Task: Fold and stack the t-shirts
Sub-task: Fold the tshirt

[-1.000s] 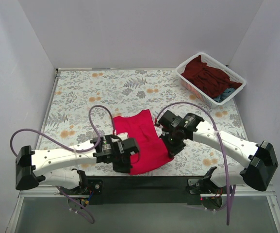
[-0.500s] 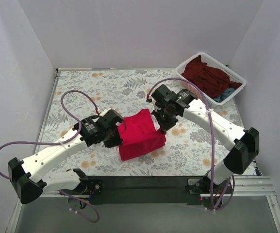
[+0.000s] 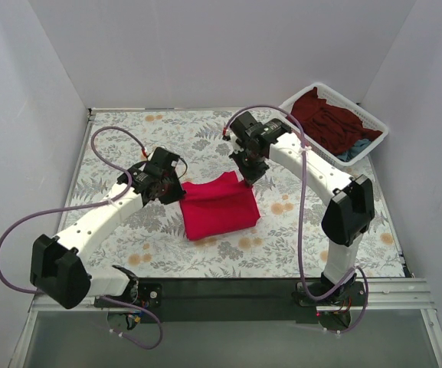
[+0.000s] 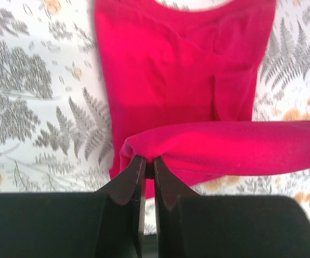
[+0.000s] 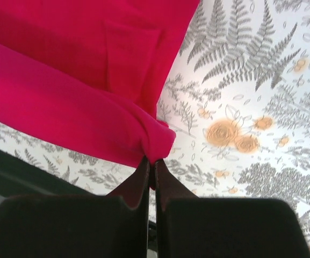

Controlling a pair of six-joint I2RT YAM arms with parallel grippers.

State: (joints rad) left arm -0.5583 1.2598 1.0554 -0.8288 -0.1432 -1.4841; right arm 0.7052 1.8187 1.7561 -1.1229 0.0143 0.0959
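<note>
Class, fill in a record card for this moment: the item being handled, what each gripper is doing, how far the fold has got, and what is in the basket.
handled item: red t-shirt on the floral table
left gripper: shut on one end of the doubled-over edge
right gripper: shut on the other end of that edge
fold state: edge carried over the body toward the neckline; neckline uncovered
basket: white, far right corner; holds a maroon shirt and a teal shirt
</note>
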